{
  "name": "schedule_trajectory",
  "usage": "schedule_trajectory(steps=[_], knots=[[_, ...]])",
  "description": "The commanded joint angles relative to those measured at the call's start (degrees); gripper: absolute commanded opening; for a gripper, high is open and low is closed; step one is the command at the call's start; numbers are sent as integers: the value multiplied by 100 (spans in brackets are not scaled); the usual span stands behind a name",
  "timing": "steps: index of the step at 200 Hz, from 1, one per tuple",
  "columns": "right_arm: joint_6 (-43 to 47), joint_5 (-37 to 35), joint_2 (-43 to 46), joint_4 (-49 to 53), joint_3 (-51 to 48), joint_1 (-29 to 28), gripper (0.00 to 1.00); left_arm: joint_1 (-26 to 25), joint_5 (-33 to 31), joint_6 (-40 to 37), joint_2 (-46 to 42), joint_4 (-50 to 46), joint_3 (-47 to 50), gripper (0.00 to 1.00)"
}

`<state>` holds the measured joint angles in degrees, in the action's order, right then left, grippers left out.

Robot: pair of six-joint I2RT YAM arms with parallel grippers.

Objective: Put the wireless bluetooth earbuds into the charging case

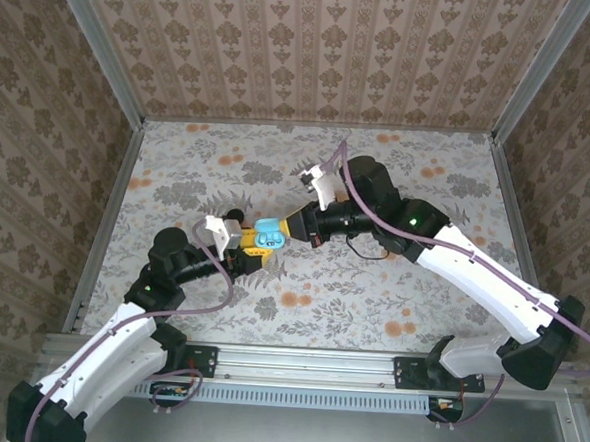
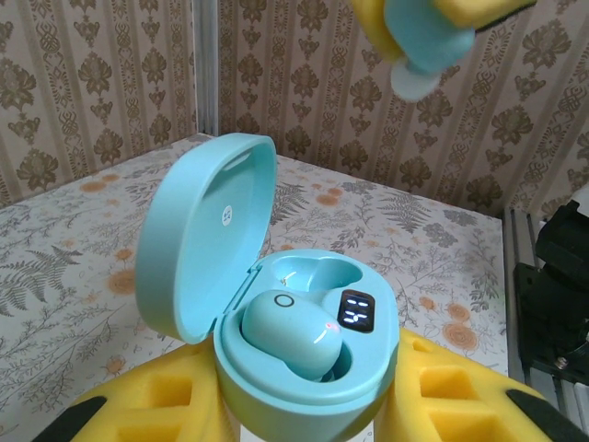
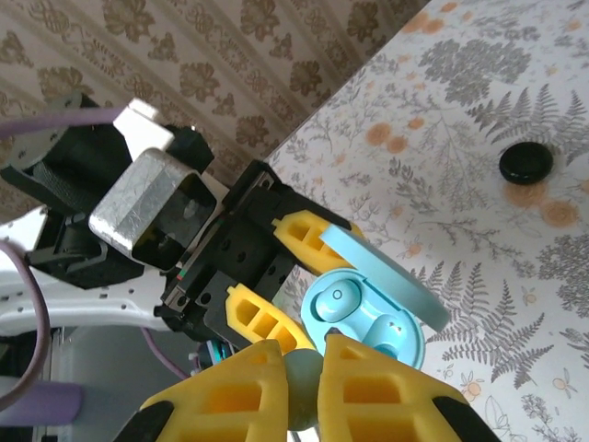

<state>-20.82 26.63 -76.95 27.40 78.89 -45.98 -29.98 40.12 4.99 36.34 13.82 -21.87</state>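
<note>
The left end effector (image 2: 308,405) grips the open teal clamshell charging case (image 2: 207,230), one teal plastic earbud (image 2: 290,333) seated inside. The right end effector (image 3: 306,364) pinches a second teal earbud (image 3: 302,398) above it; floral surface (image 1: 371,296) surrounds them, walls (image 1: 315,52) well apart

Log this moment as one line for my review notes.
left gripper shut on open charging case | right gripper shut on second earbud, above case | first earbud seated | other slot empty
</note>
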Motion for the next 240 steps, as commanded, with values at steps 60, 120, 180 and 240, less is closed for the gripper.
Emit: schedule_trajectory(steps=[60,120,180,240], knots=[[389,153,-468,180,40,-73,11,-43,242,228,-13,369,-205,28],[333,210,-528,135,-19,-78,11,-52,244,353,-10,558,-125,28],[124,351,-550,-100,-58,-78,11,-70,237,366,-13,560,-116,28],[70,371,-613,-188,-68,-110,11,-87,216,369,-13,569,-98,28]])
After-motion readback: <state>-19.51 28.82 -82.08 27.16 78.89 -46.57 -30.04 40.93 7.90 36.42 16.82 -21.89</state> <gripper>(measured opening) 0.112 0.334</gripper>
